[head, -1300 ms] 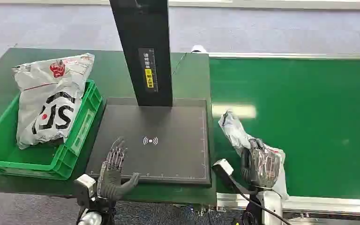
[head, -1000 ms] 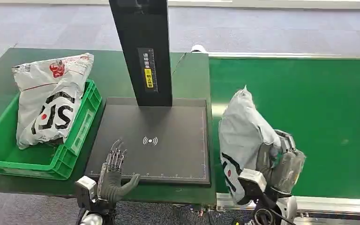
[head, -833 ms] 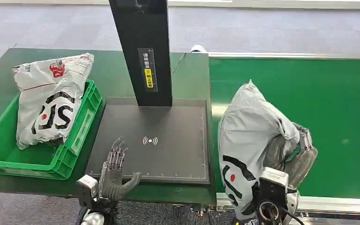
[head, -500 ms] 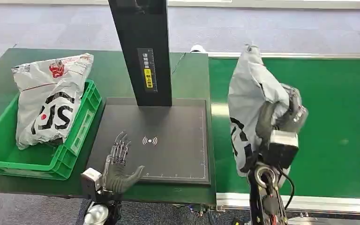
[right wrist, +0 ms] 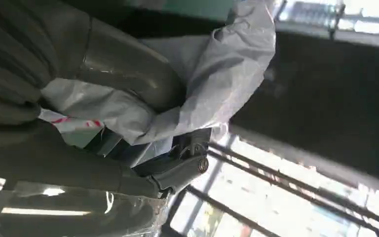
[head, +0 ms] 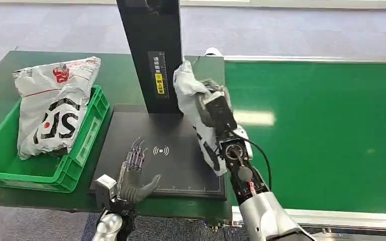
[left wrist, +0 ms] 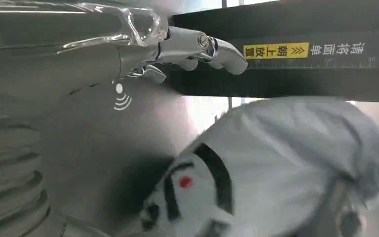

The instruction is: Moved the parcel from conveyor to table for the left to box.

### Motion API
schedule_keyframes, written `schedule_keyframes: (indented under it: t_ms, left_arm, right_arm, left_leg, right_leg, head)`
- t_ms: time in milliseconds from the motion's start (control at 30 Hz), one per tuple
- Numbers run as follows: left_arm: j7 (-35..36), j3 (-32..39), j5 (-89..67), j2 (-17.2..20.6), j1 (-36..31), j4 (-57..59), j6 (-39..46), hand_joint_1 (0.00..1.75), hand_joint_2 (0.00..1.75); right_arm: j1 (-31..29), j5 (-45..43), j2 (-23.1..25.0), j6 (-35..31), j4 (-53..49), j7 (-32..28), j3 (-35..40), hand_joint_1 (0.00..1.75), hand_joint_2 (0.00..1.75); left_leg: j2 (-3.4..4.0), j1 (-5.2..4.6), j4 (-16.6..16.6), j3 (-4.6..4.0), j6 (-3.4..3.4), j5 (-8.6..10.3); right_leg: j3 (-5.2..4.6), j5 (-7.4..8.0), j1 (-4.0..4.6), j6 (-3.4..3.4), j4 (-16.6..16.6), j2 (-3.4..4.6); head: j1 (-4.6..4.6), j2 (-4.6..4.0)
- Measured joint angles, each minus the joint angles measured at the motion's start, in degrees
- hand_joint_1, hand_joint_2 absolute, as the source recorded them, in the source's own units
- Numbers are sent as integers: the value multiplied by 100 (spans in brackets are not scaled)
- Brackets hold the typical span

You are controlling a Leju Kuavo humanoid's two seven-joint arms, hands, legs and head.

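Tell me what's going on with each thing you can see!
Grey parcel: held up over the black scan pad, not set down.
Right hand: gripping that parcel.
Left hand: holding nothing, fingers spread, at the pad's near edge.
Black scan pad: nothing lying on it.
Green crate: holds a white parcel that sticks out over the rim.
Conveyor belt: green, with a white parcel just showing at the far right.

Parcel-sorting station in a logistics hall: wide green conveyor belt (head: 321, 130) at 3 o'clock, flat black scanning pad (head: 171, 150) under a black post (head: 153, 55), green plastic crate (head: 40, 165) of courier bags at 9 o'clock.
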Motion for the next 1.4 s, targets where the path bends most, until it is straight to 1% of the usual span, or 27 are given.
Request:
schedule_keyframes:
  t_ms: [100, 200, 300, 400, 433, 467, 567, 700, 767, 867, 1033, 1167, 1300, 1400]
  left_arm:
    - [-39, -20, 17, 15, -74, 107, 0, 0, 175]
    - [-50, -41, 57, 20, -112, 170, 0, 0, 175]
    - [-9, -42, 101, 22, -139, 192, 9, 0, 175]
    - [28, -42, 199, 44, -111, 192, 77, 0, 175]
    - [26, -31, 243, 61, -62, 192, 98, 0, 175]
    - [2, -22, 267, 87, -15, 192, 105, 0, 175]
    - [-31, 2, 315, 127, 64, 192, 118, 0, 175]
    - [-42, 90, 411, 201, 114, 172, 192, 0, 175]
    - [-44, 109, 428, 230, 120, 164, 206, 0, 175]
    - [-59, 109, 461, 238, 105, 146, 216, 0, 175]
    - [-129, 160, 677, 348, 42, 116, 323, 0, 175]
    - [-138, 304, 789, 488, 54, -79, 431, 0, 175]
    - [-146, 468, 771, 619, 158, -436, 560, 0, 175]
    - [-146, 566, 741, 699, 293, -676, 632, 0, 175]
  right_arm:
    - [-122, -118, 135, 459, 474, 302, 230, 175, 175]
    - [-156, -595, 137, 912, 746, 801, 741, 175, 175]
    - [-161, -1131, 137, 1174, 922, 1178, 1478, 175, 175]
    - [-186, -1922, 140, 1512, 1024, 1478, 2314, 175, 175]
    - [-233, -2143, 137, 1530, 1048, 1523, 2558, 154, 175]
    - [-292, -2280, 137, 1564, 1077, 1589, 2794, 0, 175]
    - [-410, -2564, 131, 1632, 1171, 1687, 3239, 0, 175]
    - [-538, -2998, 124, 1700, 1278, 1668, 3877, 0, 175]
    - [-567, -3130, 126, 1612, 1317, 1547, 4120, 0, 175]
    - [-601, -3276, 133, 1322, 1367, 1144, 4365, 0, 175]
    - [-603, -3364, 52, 1022, 1453, 459, 4314, 0, 175]
    - [-477, -3136, -110, 751, 1466, 28, 4047, 0, 175]
    - [-36, -2699, -403, 513, 1199, -475, 3494, 0, 175]
    - [378, -2353, -600, 443, 803, -623, 3017, 0, 175]
  left_leg:
    - [0, 0, 0, -1, 0, 0]
    - [-8, 0, 0, -6, 0, 0]
    - [-7, 0, 0, -6, 0, 0]
    - [-6, 0, 0, -6, 0, 0]
    - [-4, 0, 0, -6, 0, 0]
    - [-1, 0, 0, -6, 0, 0]
    - [-4, 0, 0, -9, -1, 1]
    - [15, 0, 1, -5, -2, 1]
    - [11, 0, 1, -6, -2, 1]
    - [13, 0, 1, -6, -2, 1]
    - [13, 0, 1, -5, -2, 1]
    - [12, 0, 1, -4, -2, 2]
    - [12, 0, 1, -6, -2, 1]
    - [11, 0, 0, -8, -2, -1]
  right_leg:
    - [-1, 0, 0, 0, 0, 0]
    - [-1, 0, -1, 0, 0, -3]
    - [-2, 0, -1, 0, 0, -2]
    - [-5, 0, 0, 0, 0, -2]
    - [-7, 0, 0, 0, 0, 0]
    - [-11, 0, 0, 0, 0, 0]
    - [-10, -1, 1, -1, 0, -2]
    - [-11, 0, 0, -1, 0, 8]
    - [-11, 0, 0, -1, 1, 6]
    - [-11, 0, 0, -1, 1, 6]
    - [-11, 0, 0, -1, 1, 7]
    - [-10, 0, 1, -1, 1, 6]
    - [-10, 0, 0, -1, 1, 5]
    - [-11, -1, 0, -1, 0, 6]
  head:
    - [0, 0]
    - [2, 0]
    - [2, 0]
    - [2, 0]
    - [2, 0]
    - [-2, 0]
    - [4, 0]
    - [2, 0]
    - [2, 0]
    - [0, 0]
    - [2, 0]
    - [0, 0]
    - [2, 0]
    - [2, 0]
